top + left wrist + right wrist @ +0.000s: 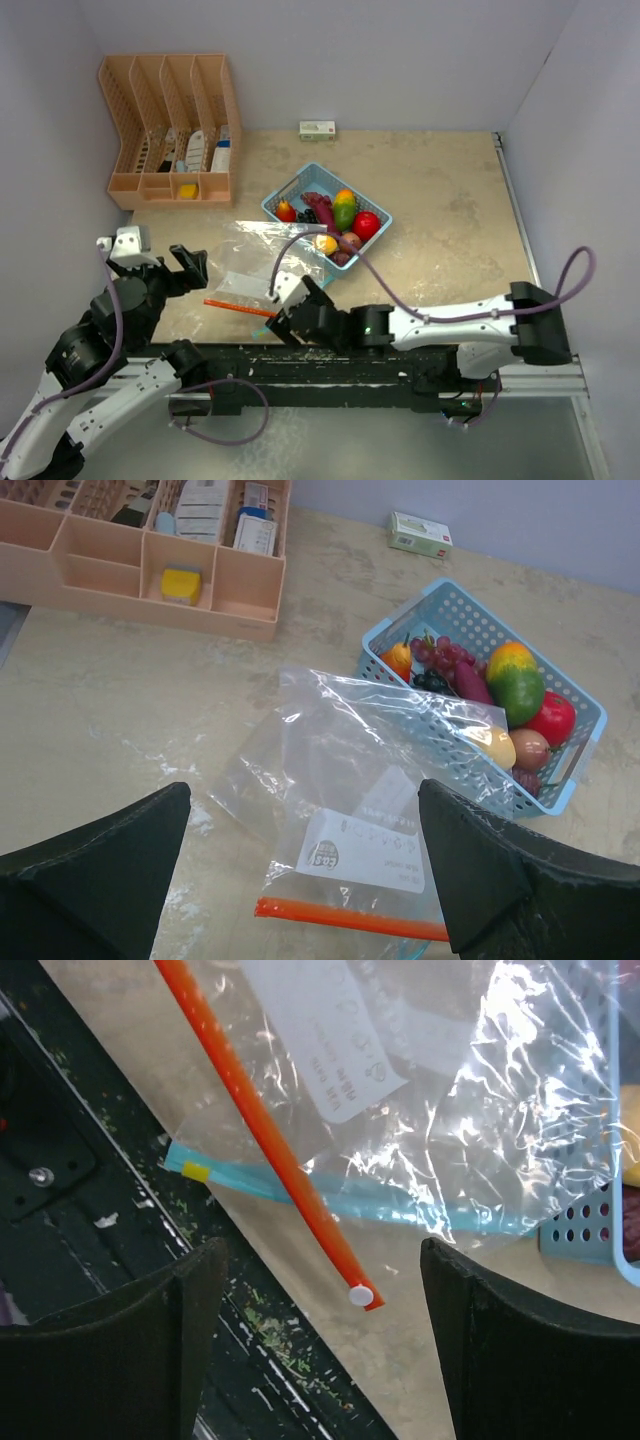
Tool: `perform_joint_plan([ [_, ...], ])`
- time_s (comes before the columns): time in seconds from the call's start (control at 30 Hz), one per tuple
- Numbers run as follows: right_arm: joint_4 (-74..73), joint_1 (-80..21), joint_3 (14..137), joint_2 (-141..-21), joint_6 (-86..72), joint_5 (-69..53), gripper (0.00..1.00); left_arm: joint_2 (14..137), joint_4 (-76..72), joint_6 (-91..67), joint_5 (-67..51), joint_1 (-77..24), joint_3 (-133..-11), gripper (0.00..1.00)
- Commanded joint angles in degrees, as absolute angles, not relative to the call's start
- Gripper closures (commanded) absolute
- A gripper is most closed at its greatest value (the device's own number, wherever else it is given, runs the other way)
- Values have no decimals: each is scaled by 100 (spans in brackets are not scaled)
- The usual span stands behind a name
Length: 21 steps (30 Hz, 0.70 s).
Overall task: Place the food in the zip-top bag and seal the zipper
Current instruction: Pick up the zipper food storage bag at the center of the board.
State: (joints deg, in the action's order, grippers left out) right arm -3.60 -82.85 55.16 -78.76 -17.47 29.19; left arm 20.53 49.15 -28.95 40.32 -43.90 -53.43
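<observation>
Beige tabletop (450, 200), pale walls (400, 60); my left gripper (303, 810) and right gripper (322, 1260) gape (both wide); zip-top bag (330, 770) veils the lemon (497, 748), two o'clock.

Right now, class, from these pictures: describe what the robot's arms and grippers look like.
The left arm and right arm have white shells with black joints and a purple-grey cable looping along each. The left gripper and right gripper have broad, black, wedge-shaped fingers.
</observation>
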Motion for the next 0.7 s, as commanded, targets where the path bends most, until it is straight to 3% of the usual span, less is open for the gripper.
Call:
perform_joint_plan([
  [0.0,-301,-8768,6000,-8508,-1593,4346,21,1979,5020,-3077,4184,-4403,-5524,1],
  [0.37,208,-8903,5935,-9086,-1109,4588,32,1669,5215,-3225,4122,-4398,-5493,1],
  [0.67,707,-8900,5818,-9141,-904,4337,35,1602,5337,-3243,4106,-4401,-5588,1],
])
